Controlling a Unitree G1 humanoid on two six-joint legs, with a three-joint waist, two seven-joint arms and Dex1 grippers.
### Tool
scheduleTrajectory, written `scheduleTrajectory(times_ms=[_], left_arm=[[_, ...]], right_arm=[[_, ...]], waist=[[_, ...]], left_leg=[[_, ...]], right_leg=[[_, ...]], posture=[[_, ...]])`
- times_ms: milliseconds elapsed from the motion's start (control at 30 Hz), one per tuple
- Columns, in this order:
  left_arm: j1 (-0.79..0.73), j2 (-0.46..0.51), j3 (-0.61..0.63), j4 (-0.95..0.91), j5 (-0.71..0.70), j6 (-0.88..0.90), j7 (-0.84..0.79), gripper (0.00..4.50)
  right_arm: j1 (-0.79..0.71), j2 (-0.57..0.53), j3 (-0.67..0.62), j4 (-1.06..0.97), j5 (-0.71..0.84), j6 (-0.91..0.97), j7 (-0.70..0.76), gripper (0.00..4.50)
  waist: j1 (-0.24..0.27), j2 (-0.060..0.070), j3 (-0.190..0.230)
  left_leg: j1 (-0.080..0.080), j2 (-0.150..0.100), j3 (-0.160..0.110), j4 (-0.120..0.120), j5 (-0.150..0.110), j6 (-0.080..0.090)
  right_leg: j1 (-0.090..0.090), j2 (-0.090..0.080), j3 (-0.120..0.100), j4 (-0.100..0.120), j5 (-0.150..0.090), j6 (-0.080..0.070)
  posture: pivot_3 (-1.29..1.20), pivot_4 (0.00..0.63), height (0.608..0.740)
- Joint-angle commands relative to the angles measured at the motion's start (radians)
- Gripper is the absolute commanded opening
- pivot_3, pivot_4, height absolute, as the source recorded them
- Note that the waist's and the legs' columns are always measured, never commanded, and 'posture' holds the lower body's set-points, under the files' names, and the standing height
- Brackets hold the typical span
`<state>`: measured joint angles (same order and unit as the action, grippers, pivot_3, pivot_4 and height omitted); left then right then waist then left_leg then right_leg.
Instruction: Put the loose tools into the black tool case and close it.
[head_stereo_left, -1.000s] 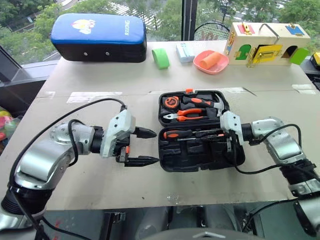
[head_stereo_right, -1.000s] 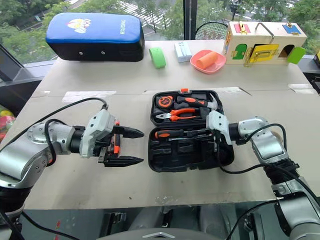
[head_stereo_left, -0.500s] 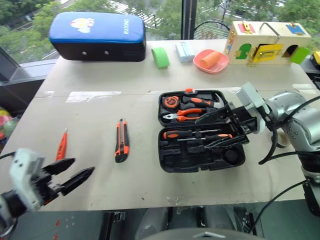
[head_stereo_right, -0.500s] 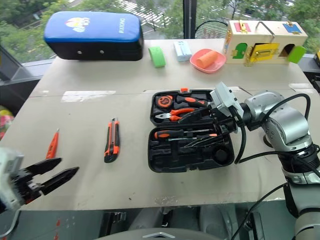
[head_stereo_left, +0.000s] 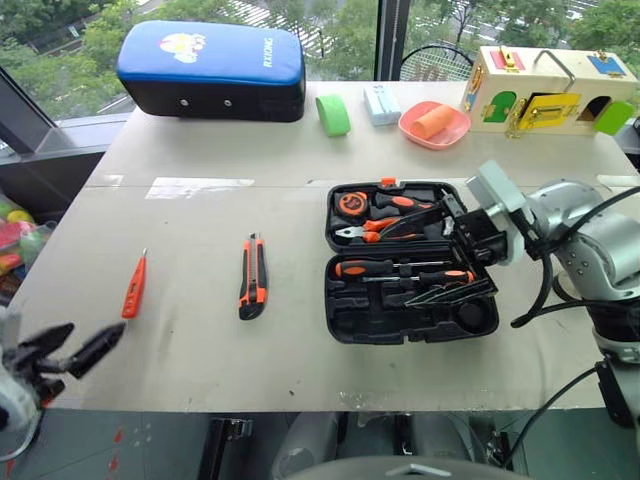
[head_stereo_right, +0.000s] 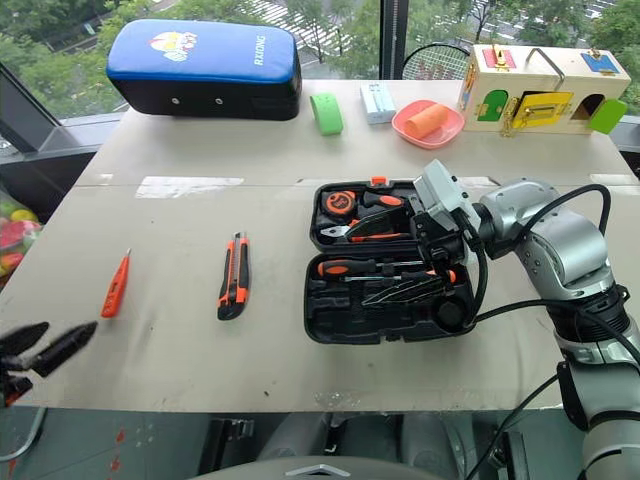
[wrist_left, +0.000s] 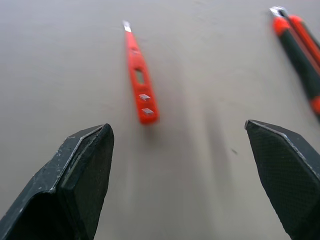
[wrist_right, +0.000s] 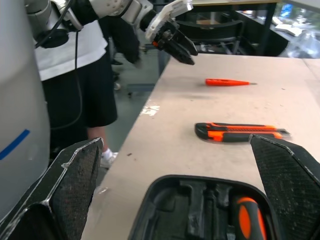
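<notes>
The left gripper (head_stereo_right: 45, 350) is hanging wide open and empty, the tester pen (wrist_left: 140, 80) lying just ahead; a low approach risks nudging it away. Farther off, the utility knife (head_stereo_right: 232, 289) is waiting beside the case (head_stereo_right: 330, 310) that lies under the right gripper (head_stereo_right: 415, 255), also spread empty.

The right gripper (head_stereo_right: 415, 252) hangs over the open black tool case (head_stereo_left: 410, 300) and hides part of the tools lying in it — what sits under its fingers cannot be told. The left gripper (head_stereo_left: 62, 349) is cut off at the head views' lower left edge, and the utility knife (wrist_left: 301, 47) runs off the left wrist view's edge.
</notes>
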<state>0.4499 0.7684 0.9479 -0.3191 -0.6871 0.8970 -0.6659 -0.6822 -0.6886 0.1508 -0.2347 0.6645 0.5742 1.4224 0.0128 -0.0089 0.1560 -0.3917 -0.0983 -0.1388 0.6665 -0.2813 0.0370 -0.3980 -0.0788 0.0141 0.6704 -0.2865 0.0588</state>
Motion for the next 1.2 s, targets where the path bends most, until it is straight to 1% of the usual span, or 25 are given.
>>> scheduleTrajectory(times_ms=[33,133,200,367,533,567,633,667,733,800,833,1067,1200], left_arm=[[-0.089,0.075,-0.095,0.119,0.047,0.029,0.031,4.50],[-0.184,0.136,-0.207,0.225,0.109,0.011,0.040,4.50],[-0.278,0.161,-0.273,0.304,0.130,0.018,0.050,4.50],[-0.417,0.188,-0.377,0.437,0.182,0.015,0.048,4.50],[-0.480,0.184,-0.451,0.511,0.219,-0.015,0.017,4.50],[-0.486,0.181,-0.460,0.523,0.224,-0.017,0.013,3.96],[-0.495,0.177,-0.471,0.540,0.232,-0.022,0.004,3.29],[-0.497,0.175,-0.474,0.546,0.235,-0.023,0.000,2.75],[-0.504,0.169,-0.483,0.561,0.247,-0.035,-0.003,1.81],[-0.509,0.166,-0.486,0.570,0.254,-0.042,-0.008,0.91],[-0.512,0.167,-0.485,0.569,0.254,-0.042,-0.011,0.55],[-0.535,0.213,-0.465,0.557,0.255,-0.057,-0.057,0.55],[-0.545,0.282,-0.501,0.429,0.236,-0.131,-0.202,0.55]], right_arm=[[0.014,-0.013,-0.040,-0.069,0.009,0.000,-0.042,4.47],[0.035,-0.018,-0.050,-0.107,0.018,0.010,-0.076,4.47],[0.056,-0.027,-0.061,-0.137,0.029,0.019,-0.096,4.47],[0.080,-0.044,-0.076,-0.181,0.043,0.028,-0.123,4.47],[0.089,-0.053,-0.086,-0.203,0.056,0.037,-0.145,4.47],[0.090,-0.054,-0.086,-0.205,0.058,0.037,-0.148,4.50],[0.091,-0.057,-0.086,-0.207,0.061,0.037,-0.154,4.50],[0.091,-0.058,-0.085,-0.209,0.063,0.037,-0.156,4.50],[0.091,-0.060,-0.085,-0.210,0.064,0.038,-0.160,4.50],[0.090,-0.063,-0.082,-0.209,0.062,0.035,-0.160,4.50],[0.090,-0.066,-0.082,-0.209,0.060,0.032,-0.159,4.50],[0.087,-0.063,-0.083,-0.200,0.049,0.009,-0.166,4.50],[0.112,-0.063,-0.112,-0.210,0.088,0.031,-0.187,4.50]], waist=[[-0.001,0.000,0.000],[-0.003,0.000,0.000],[-0.003,0.000,0.000],[-0.005,-0.001,0.000],[-0.003,0.001,0.000],[0.000,0.001,-0.001],[0.002,0.001,-0.001],[0.002,0.002,-0.001],[0.003,0.002,-0.001],[0.004,0.002,-0.001],[0.004,0.002,-0.001],[0.003,0.002,-0.001],[0.002,-0.001,-0.001]], left_leg=[[0.000,0.000,0.000,0.000,0.000,0.000],[0.000,0.000,0.000,0.000,0.000,0.000],[0.000,0.000,0.000,-0.001,0.000,0.000],[0.000,0.000,0.000,-0.001,0.000,0.000],[0.000,0.000,0.000,-0.001,0.001,-0.001],[0.000,0.000,0.000,-0.001,0.001,-0.001],[0.000,0.000,0.000,-0.001,0.001,-0.002],[0.000,0.000,0.000,-0.001,0.001,-0.002],[0.000,-0.001,0.000,-0.001,0.001,-0.002],[0.000,-0.001,0.000,0.000,0.001,-0.001],[0.000,-0.001,0.000,0.000,0.001,-0.001],[0.000,-0.001,0.000,0.000,0.001,-0.001],[-0.002,-0.001,0.000,0.000,0.001,-0.002]], right_leg=[[0.000,0.000,0.000,0.000,0.000,0.000],[0.000,0.000,0.001,0.000,0.000,0.000],[0.000,0.000,0.001,-0.001,0.000,0.000],[-0.001,0.000,0.001,-0.001,0.000,0.000],[-0.002,0.000,0.001,0.001,0.000,0.000],[-0.003,0.000,0.001,0.002,0.000,0.000],[-0.003,0.000,0.001,0.003,0.000,0.000],[-0.002,0.000,0.001,0.003,0.000,0.000],[-0.002,-0.001,0.001,0.003,0.000,0.000],[-0.002,-0.001,0.001,0.003,0.000,0.000],[-0.002,-0.001,0.001,0.004,0.000,0.000],[-0.002,-0.001,0.001,0.004,0.000,0.000],[-0.003,-0.001,0.001,0.004,0.000,0.000]], posture=[[0.00,0.150,0.735],[0.00,0.150,0.735],[0.00,0.150,0.735],[0.00,0.150,0.735],[0.00,0.150,0.735],[0.00,0.150,0.735],[0.00,0.150,0.735],[0.00,0.150,0.735],[0.00,0.150,0.735],[0.00,0.150,0.735],[0.00,0.150,0.735],[0.00,0.150,0.735],[0.00,0.150,0.735]])
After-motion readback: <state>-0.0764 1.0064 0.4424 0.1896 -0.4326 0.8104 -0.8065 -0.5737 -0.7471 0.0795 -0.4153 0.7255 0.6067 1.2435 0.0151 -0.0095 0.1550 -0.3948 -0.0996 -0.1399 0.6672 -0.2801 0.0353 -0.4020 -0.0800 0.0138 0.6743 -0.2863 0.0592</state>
